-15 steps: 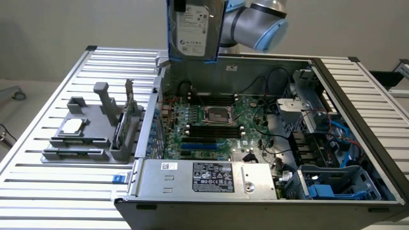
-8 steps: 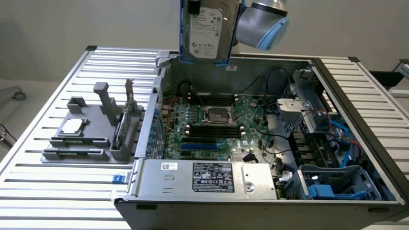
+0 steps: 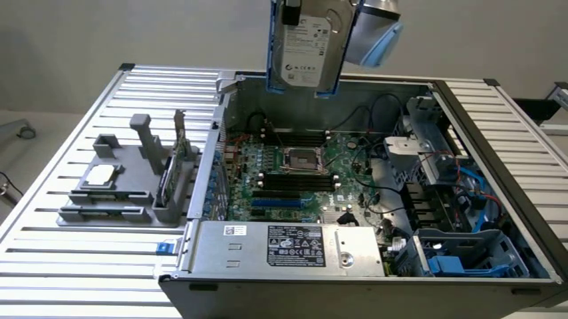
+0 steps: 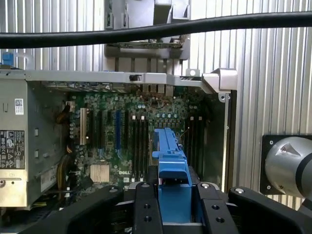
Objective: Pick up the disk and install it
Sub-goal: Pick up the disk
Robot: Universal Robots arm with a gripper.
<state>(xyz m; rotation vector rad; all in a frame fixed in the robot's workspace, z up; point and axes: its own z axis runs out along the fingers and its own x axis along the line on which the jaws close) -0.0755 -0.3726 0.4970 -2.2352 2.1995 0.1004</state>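
While the gripper (image 4: 174, 192) clamps the disk (image 3: 306, 50) by its blue carrier, the drive hangs upright well above the open computer case (image 3: 355, 296), over the case's motherboard (image 3: 302, 173).

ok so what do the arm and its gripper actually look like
The gripper has matte black jaws, flat bars dotted with round screw holes. A thick black cable runs across the wrist view. The arm's joint is a rounded silver-grey housing with a screw. In the exterior view, a joint wears a light blue cap.
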